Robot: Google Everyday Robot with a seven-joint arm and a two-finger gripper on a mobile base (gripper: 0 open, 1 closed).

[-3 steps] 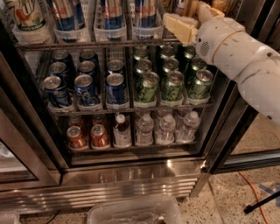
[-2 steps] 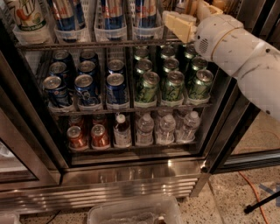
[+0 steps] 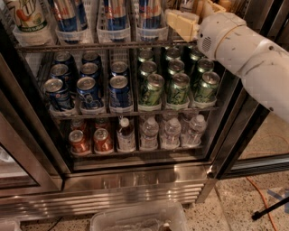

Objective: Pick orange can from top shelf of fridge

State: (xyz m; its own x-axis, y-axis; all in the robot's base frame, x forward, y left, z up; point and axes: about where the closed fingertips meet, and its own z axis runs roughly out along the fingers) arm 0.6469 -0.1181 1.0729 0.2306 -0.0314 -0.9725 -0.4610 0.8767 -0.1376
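One pincer (image 3: 183,23) hovers at the right end of the fridge's (image 3: 135,189) top shelf (image 3: 90,45).
Spread or pinching: spread, partway. The orange can (image 3: 64,12) stands in a bin (image 3: 72,35) well to its left.

Overall: dim and warm-toned; the inside of the fridge (image 3: 149,178) is darker than its surroundings.
Light direction: from above and in front, falling full on the white arm (image 3: 246,52) (the brightest surface in view).
Gripper: the gripper (image 3: 177,21), at the right end of the top shelf (image 3: 90,45), is lit pale cream, shaded underneath.
Glare: small highlights on the lids of the green cans (image 3: 178,88) and blue cans (image 3: 90,92); streaky reflections on the steel base.
Shadows: the back rows and the left door frame (image 3: 27,149) sink to near black.
Floor: the speckled floor (image 3: 239,203) is evenly lit.
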